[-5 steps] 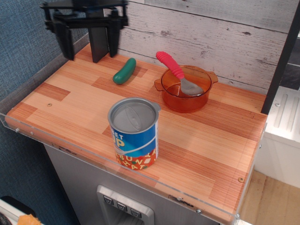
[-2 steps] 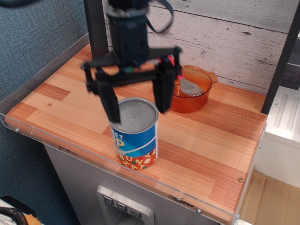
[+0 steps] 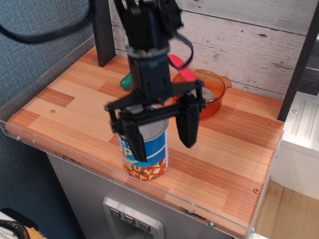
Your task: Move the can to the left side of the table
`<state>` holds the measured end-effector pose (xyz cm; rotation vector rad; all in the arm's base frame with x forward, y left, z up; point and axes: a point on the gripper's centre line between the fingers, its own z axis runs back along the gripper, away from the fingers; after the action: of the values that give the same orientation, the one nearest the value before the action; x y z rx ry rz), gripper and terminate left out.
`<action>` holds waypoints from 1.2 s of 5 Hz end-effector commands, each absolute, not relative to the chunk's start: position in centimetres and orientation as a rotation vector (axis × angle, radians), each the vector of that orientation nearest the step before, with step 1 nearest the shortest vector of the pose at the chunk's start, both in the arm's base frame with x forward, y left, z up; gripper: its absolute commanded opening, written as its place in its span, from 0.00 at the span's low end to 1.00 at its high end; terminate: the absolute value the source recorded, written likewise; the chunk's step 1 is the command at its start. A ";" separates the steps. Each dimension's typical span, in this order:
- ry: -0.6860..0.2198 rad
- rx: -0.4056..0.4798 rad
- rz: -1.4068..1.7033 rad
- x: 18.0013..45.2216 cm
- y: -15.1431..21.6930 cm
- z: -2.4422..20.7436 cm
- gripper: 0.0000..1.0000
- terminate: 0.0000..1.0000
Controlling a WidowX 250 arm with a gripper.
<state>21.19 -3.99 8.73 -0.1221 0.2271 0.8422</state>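
Observation:
The can (image 3: 152,149), with a grey lid, blue label and red-orange lower band, stands upright near the front edge of the wooden table (image 3: 65,104), about mid-width. My black gripper (image 3: 163,147) has come down over it, open. The left finger (image 3: 133,142) hangs in front of the can's left side. The right finger (image 3: 187,127) hangs just off its right side with a gap. I cannot tell whether the left finger touches the can. The gripper body hides most of the lid.
An orange transparent bowl (image 3: 213,97) with a pink-handled spoon (image 3: 185,73) stands at the back right. A green pickle-shaped object (image 3: 125,80) lies behind the gripper, mostly hidden. A black post (image 3: 102,30) stands at the back left. A clear acrylic rim (image 3: 75,158) edges the table.
The gripper came from the back left, swung over the can and dropped until its open fingers straddle it. The can has not moved.

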 end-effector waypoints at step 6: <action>0.129 -0.085 1.125 26.6 9.0 7.2 1.00 0.00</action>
<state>25.97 8.54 5.69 -0.0757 0.1709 1.1215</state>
